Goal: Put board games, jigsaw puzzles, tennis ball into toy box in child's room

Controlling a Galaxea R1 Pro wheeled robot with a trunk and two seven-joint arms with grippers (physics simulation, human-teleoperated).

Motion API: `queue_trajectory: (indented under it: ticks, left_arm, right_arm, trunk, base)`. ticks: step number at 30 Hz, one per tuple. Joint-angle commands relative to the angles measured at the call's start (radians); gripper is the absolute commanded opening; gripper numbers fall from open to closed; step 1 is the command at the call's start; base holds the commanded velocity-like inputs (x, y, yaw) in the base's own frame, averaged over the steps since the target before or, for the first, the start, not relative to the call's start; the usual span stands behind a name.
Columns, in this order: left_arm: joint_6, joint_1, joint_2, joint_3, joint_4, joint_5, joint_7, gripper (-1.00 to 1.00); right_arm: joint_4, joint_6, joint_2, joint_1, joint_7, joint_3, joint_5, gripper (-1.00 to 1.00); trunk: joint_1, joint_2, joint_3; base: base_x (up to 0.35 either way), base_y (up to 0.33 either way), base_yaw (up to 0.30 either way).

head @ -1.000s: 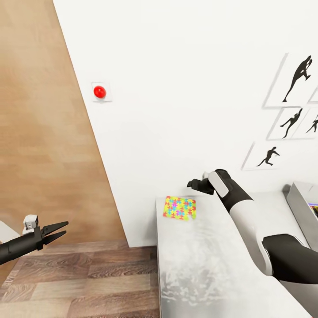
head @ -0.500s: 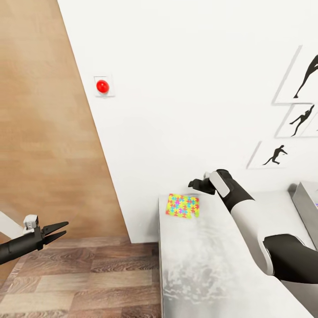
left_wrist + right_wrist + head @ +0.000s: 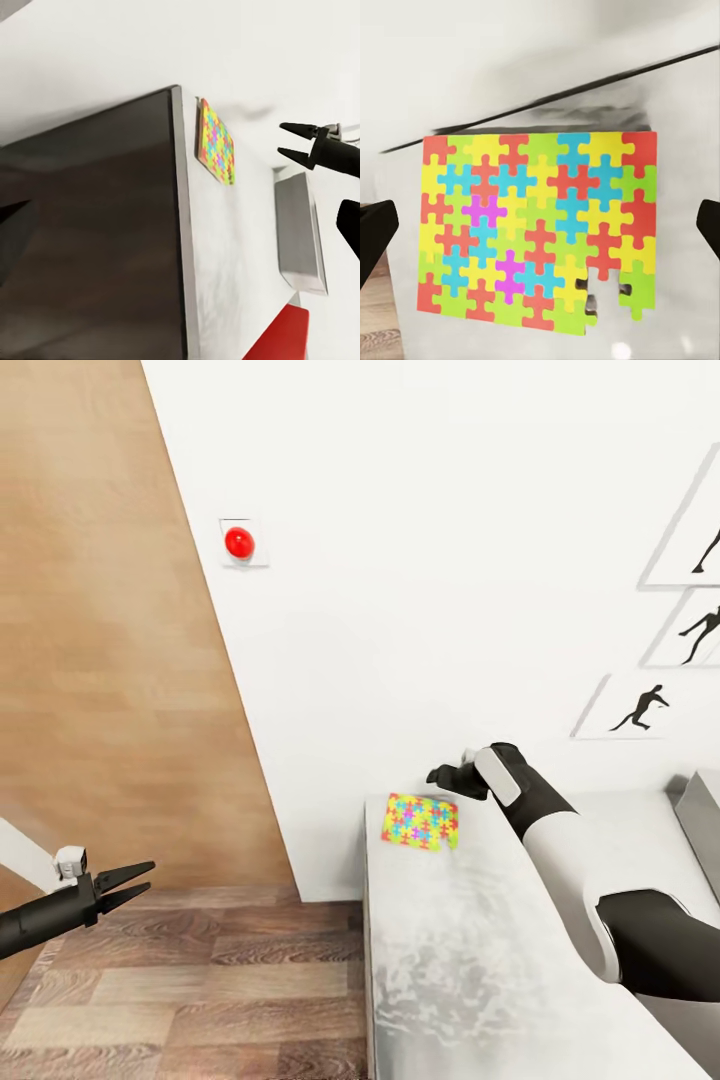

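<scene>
A multicoloured jigsaw puzzle (image 3: pixel 420 821) lies flat at the far left corner of the grey marbled table (image 3: pixel 450 970), close to the white wall. My right gripper (image 3: pixel 442 775) hovers just above and behind it, open. In the right wrist view the jigsaw puzzle (image 3: pixel 536 229) sits between the two spread fingertips (image 3: pixel 375 240), with a piece missing near one edge. My left gripper (image 3: pixel 138 880) is open and empty over the wood floor, far to the left of the table. The grey toy box (image 3: pixel 703 812) shows at the table's right end. The left wrist view shows the jigsaw puzzle (image 3: pixel 216 142), the right gripper (image 3: pixel 289 142) and the toy box (image 3: pixel 300 236).
A white wall runs directly behind the table, with a red round button (image 3: pixel 239 542) and framed silhouette pictures (image 3: pixel 640 707). A wood-panelled wall stands at the left. Wood-plank floor (image 3: pixel 200 990) lies left of the table. A red shape (image 3: pixel 289 341) shows beyond the toy box.
The whole head picture has shifted right and up, so the camera has moved. The jigsaw puzzle now lies slightly nearer my right gripper. Both grippers keep their pose.
</scene>
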Motion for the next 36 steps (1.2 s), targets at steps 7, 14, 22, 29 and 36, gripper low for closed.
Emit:
queue_trajectory:
  ticks: [7, 14, 22, 29, 36]
  left_arm:
    - [0.005, -0.001, 0.0, 0.0, 0.0, 0.0, -0.003, 1.0]
    - [0.005, 0.0, -0.002, -0.001, 0.0, 0.001, -0.001, 1.0]
    - [0.005, 0.0, -0.002, -0.002, 0.0, 0.0, 0.0, 1.0]
    - [0.005, -0.001, -0.001, -0.002, 0.0, 0.0, 0.0, 1.0]
    - [0.005, -0.001, -0.001, -0.002, 0.0, -0.002, -0.001, 1.0]
  right_arm:
    - [-0.001, 0.002, -0.018, -0.001, -0.008, 0.007, -0.011, 1.0]
    - [-0.001, 0.002, -0.022, -0.002, -0.008, 0.008, -0.011, 1.0]
    - [-0.001, 0.001, -0.022, -0.001, -0.008, 0.008, -0.011, 1.0]
    - [-0.001, 0.0, -0.025, -0.001, -0.008, 0.008, -0.011, 1.0]
    - [-0.001, 0.0, -0.042, 0.0, -0.007, 0.008, -0.011, 1.0]
  trunk:
    - [0.001, -0.002, -0.013]
    - [0.001, -0.002, -0.025]
    - [0.001, -0.002, -0.038]
    - [0.001, -0.002, -0.049]
    - [0.001, -0.002, -0.06]
  base:
    - [0.0, 0.0, 0.069]
    - [0.0, 0.0, 0.069]
    - [0.0, 0.0, 0.069]
    - [0.0, 0.0, 0.069]
    - [0.0, 0.0, 0.069]
